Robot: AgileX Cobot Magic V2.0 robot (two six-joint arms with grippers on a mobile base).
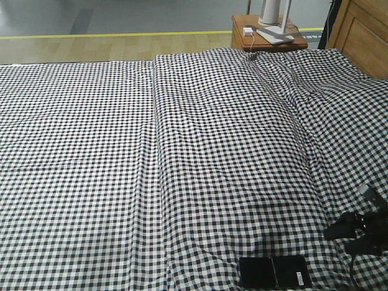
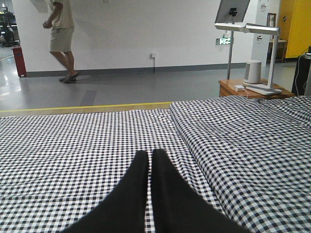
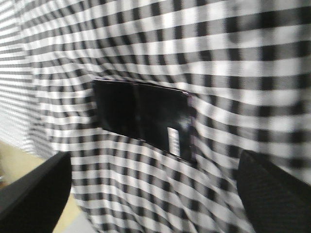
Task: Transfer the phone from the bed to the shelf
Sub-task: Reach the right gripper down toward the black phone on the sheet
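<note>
The phone (image 1: 274, 271) lies flat, screen up, on the bed (image 1: 182, 151) at the bottom edge of the front view, right of centre. Its long axis runs left to right across the frame, the middle crease crosses it, and the white sticker sits toward the right end. In the right wrist view the phone (image 3: 143, 116) sits in the middle of the frame, slanting gently from upper left down to lower right, sticker again at the right end; this picture is blurred and the edge colour is hard to read.

The right gripper (image 3: 153, 167) is spread wide, its fingers (image 3: 34, 191) in the two lower corners, holding nothing and clear of the phone. In the front view the right gripper (image 1: 357, 230) shows at the right edge, partly cut off, to the upper right of the phone.

The left gripper (image 2: 149, 156) has its tips pressed together with nothing between them, low over the checked cloth. A nightstand (image 1: 254, 39) and the headboard (image 1: 364, 30) fill the upper right.
</note>
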